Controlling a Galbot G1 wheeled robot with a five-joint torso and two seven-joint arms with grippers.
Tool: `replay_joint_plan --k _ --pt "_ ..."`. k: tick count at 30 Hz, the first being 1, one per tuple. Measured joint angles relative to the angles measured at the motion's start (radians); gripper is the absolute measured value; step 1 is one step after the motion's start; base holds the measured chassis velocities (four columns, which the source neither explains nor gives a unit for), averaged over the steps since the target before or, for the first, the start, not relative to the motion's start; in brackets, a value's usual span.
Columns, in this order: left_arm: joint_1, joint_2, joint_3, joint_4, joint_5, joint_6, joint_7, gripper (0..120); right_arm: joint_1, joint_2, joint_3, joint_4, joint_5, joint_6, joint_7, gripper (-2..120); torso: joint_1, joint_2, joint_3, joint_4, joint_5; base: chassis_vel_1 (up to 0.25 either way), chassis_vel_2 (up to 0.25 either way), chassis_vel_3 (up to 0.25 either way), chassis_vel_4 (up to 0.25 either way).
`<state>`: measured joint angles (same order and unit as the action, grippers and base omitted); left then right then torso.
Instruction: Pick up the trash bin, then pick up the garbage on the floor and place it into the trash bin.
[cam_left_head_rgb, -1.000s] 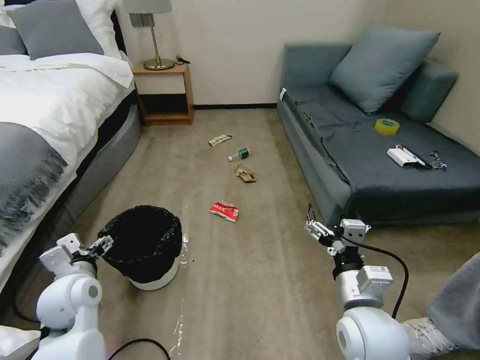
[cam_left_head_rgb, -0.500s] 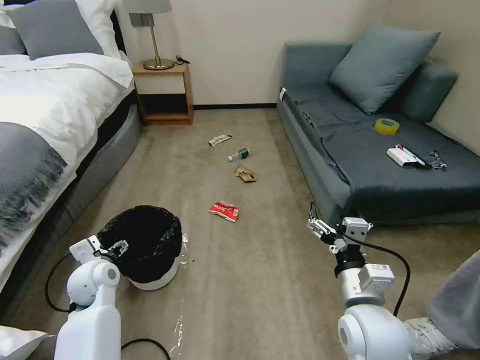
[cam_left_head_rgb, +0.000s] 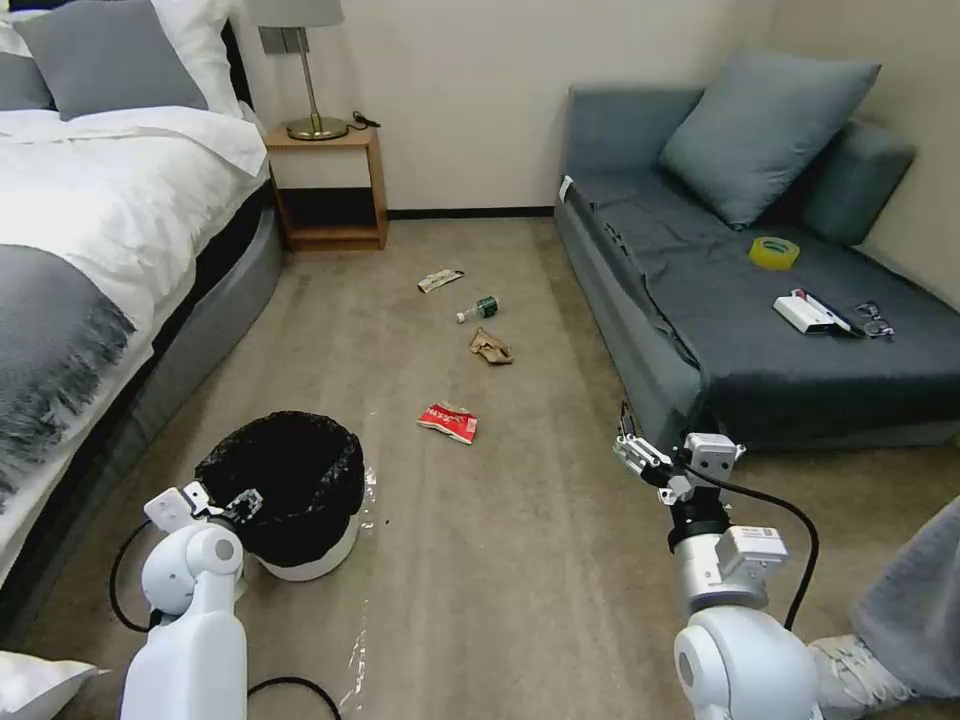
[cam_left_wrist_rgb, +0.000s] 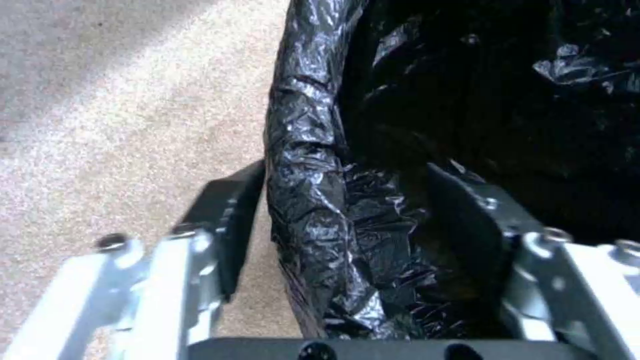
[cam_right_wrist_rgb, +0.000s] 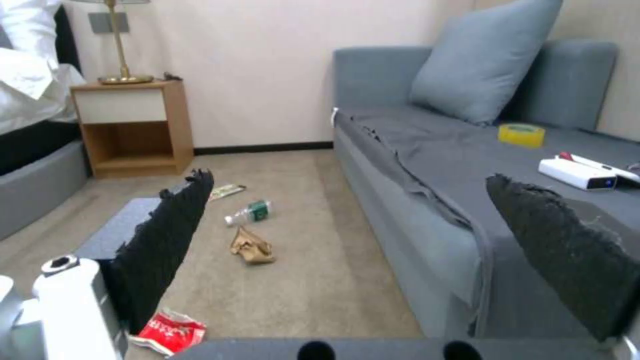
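Crinkled black plastic, glossy and folded in loose creases, covers the rim of the trash bin (cam_left_head_rgb: 300, 500), a small round white tub that stands on the beige short-pile carpet (cam_left_head_rgb: 520, 560) close to the padded grey bed base (cam_left_head_rgb: 190, 330). At the bin's near rim sits the left gripper (cam_left_head_rgb: 240, 503); seen from its wrist, the jaws are spread and straddle the bagged rim (cam_left_wrist_rgb: 303, 165), one dark finger (cam_left_wrist_rgb: 230, 220) outside against the carpet side and the other down inside the bag, not yet pressed together. Farther out along the middle of the floor lies the garbage in a loose line: a crumpled red-and-white snack wrapper (cam_left_head_rgb: 447, 422) nearest the bin, then a scrunched wad of tan paper (cam_left_head_rgb: 490, 347), a small clear bottle with a green label (cam_left_head_rgb: 478, 309) on its side, and a flat beige wrapper (cam_left_head_rgb: 440, 280) closest to the wooden nightstand (cam_left_head_rgb: 330, 190). The right gripper (cam_left_head_rgb: 632, 448) hangs in the air beside the front edge of the grey fabric sofa (cam_left_head_rgb: 760, 330), well apart from the litter, its rough black foam pads (cam_right_wrist_rgb: 167, 240) held wide and empty. On the sofa seat rest a roll of yellow tape (cam_left_head_rgb: 774, 252), a white box (cam_left_head_rgb: 806, 314) and a pair of glasses (cam_left_head_rgb: 875, 320), with a soft blue-grey cushion (cam_left_head_rgb: 765, 130) leaning at the back.
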<state>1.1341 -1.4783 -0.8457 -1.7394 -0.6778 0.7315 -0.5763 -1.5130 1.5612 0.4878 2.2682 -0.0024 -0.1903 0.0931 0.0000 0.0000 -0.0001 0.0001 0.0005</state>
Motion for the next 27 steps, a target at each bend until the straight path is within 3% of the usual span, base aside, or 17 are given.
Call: replay_joint_plan --k 11,15,20,27 --pt "0.008 -0.006 -0.012 -0.005 -0.011 0.000 0.001 24 -0.002 -0.006 0.000 -0.002 0.000 0.011 0.000 100 0.000 0.000 0.000 0.0000 -0.0004 0.000 0.000 0.000 0.000" --pt "0.010 -0.009 -0.020 -0.007 -0.038 0.001 -0.005 4 -0.002 -0.009 -0.002 -0.002 0.010 0.012 0.000 100 0.000 0.000 0.000 0.0000 -0.0005 0.000 0.000 0.000 0.000" --pt "0.016 -0.011 -0.026 -0.022 -0.047 0.004 -0.005 2 -0.001 -0.015 -0.004 0.000 0.035 0.015 0.000 100 0.000 0.000 0.000 -0.0002 -0.0013 0.000 0.000 0.000 0.000" --pt "0.045 -0.008 -0.041 -0.152 -0.019 0.010 0.010 2 0.008 -0.023 -0.006 0.002 0.098 0.071 0.001 100 0.000 0.000 0.000 -0.0002 -0.0006 0.000 0.000 0.000 0.000"
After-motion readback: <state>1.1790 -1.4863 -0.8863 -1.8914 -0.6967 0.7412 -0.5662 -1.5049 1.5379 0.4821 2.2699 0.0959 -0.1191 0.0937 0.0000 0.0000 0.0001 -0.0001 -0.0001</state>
